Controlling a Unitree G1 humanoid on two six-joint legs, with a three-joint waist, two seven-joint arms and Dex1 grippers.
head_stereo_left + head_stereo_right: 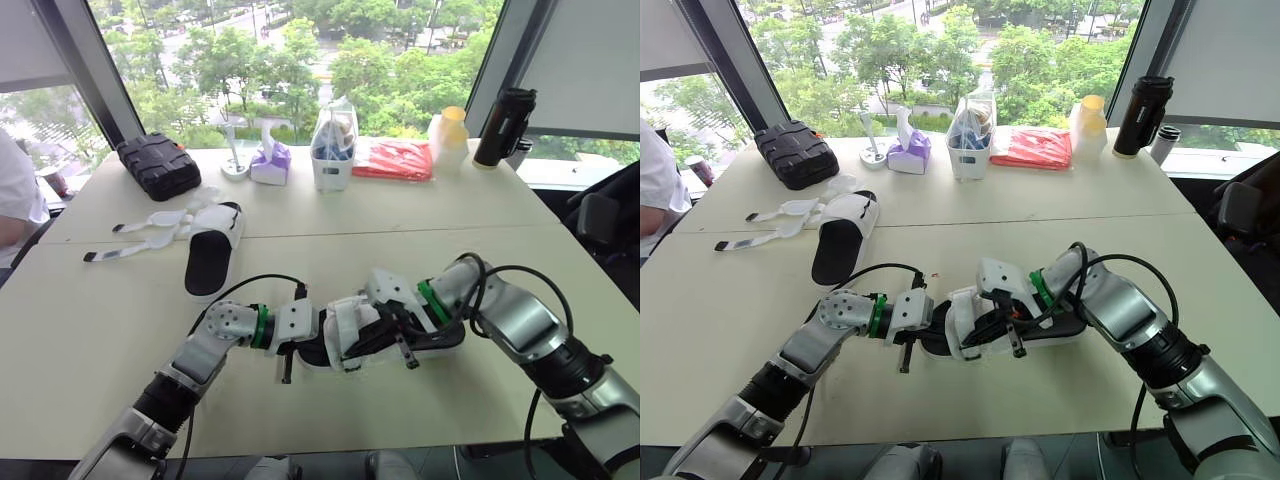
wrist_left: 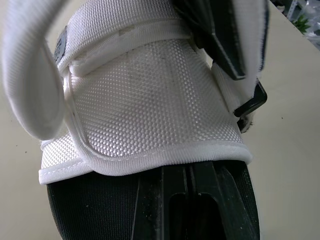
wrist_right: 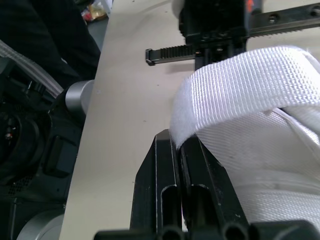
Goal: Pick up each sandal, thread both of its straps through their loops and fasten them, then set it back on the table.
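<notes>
Bracing the near sandal [image 1: 442, 340], lower centre on the table [image 1: 100, 330]: the left gripper [image 1: 298, 345] butts against one end, presumably to stop it sliding; it is shut. Right gripper [image 1: 398, 340] is pinched closed on the white strap [image 3: 240, 82], likely to feed it to its loop. Second sandal [image 1: 212, 250] lies flat left of centre, loose straps [image 1: 150, 230] splayed, not done. Far edge: white caddy [image 1: 332, 168] holds a clear bag, contents unclear. Purple tissue box [image 1: 270, 162] has a tissue poking out. Black case [image 1: 158, 165] is closed.

Sandal [image 2: 150, 110] cut off by edges; strap [image 2: 25, 75] blurred.
</notes>
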